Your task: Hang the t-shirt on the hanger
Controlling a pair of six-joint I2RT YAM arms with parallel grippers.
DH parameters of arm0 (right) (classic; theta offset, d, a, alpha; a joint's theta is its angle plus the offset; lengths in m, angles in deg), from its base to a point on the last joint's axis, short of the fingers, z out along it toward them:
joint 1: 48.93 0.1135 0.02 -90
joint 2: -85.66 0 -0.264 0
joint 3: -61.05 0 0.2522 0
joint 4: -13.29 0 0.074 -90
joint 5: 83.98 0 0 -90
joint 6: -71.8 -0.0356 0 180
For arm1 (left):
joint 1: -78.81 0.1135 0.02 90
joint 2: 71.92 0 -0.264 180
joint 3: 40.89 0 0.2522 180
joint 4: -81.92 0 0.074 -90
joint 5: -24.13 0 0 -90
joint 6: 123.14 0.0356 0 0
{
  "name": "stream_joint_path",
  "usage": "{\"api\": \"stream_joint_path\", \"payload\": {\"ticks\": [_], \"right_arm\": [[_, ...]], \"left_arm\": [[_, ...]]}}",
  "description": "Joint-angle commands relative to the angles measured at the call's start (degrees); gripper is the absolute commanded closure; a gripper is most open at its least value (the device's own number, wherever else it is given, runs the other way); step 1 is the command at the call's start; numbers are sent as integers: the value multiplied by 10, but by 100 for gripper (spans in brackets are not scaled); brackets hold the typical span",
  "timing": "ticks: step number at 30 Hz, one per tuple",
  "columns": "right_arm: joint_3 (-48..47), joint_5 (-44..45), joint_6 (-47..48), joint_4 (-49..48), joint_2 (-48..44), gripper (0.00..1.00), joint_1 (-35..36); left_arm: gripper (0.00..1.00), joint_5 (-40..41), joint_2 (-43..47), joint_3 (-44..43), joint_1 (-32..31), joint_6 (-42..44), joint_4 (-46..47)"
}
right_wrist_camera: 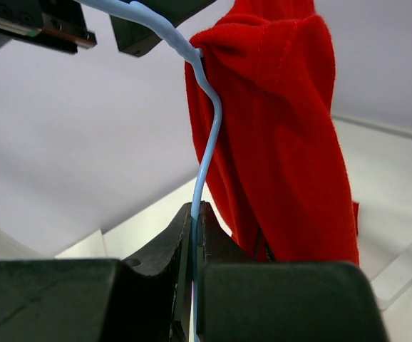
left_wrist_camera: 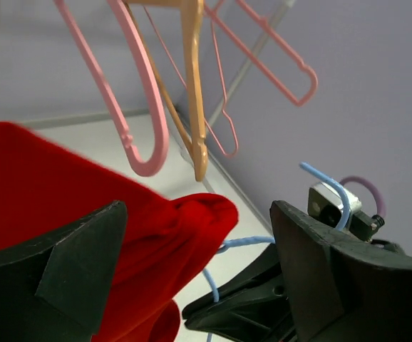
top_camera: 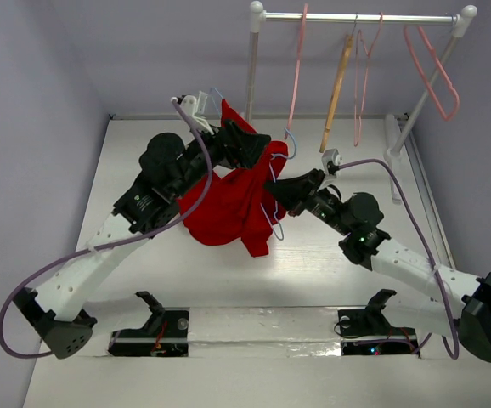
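The red t-shirt (top_camera: 224, 208) hangs bunched above the table's middle, draped over the thin pale-blue hanger (top_camera: 277, 223). My right gripper (top_camera: 281, 189) is shut on the hanger's wire (right_wrist_camera: 209, 135), which rises from its jaws along the shirt (right_wrist_camera: 284, 128). My left gripper (top_camera: 256, 153) is at the shirt's top. Its fingers (left_wrist_camera: 78, 263) stand wide apart, with a fold of the shirt (left_wrist_camera: 184, 221) between them, against the left finger. The hanger's wire (left_wrist_camera: 256, 241) and the right gripper (left_wrist_camera: 224, 306) show beyond.
A white clothes rack (top_camera: 356, 17) stands at the back right with pink hangers (top_camera: 432, 76) and a tan wooden hanger (top_camera: 337, 93). They also hang close above in the left wrist view (left_wrist_camera: 145, 121). Grey walls enclose the table.
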Motion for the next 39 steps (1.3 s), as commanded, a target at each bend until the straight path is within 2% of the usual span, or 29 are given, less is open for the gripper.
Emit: {"api": "stream_joint_path", "payload": {"ticks": [1,6,15,27,30,31,33,39], "right_arm": [[-4,25,1,-73,-21,100,4],[3,25,0,-63,-25,100,4],[-8,29,19,-16,-39,100,4],[-40,16,31,8,20,100,16],[-40,25,33,2,38,100,28],[-40,27,33,2,42,100,33],[-44,30,35,5,48,100,40],[-56,49,41,23,63,100,47]], "left_arm": [[20,74,39,16,4,-16,54],[20,111,60,45,10,-27,71],[23,77,24,87,24,-90,114],[24,25,0,196,24,-170,284],[33,33,-1,223,24,-186,315],[40,33,-1,227,24,-189,324],[48,56,2,243,24,-195,332],[81,72,16,266,24,-200,352]]}}
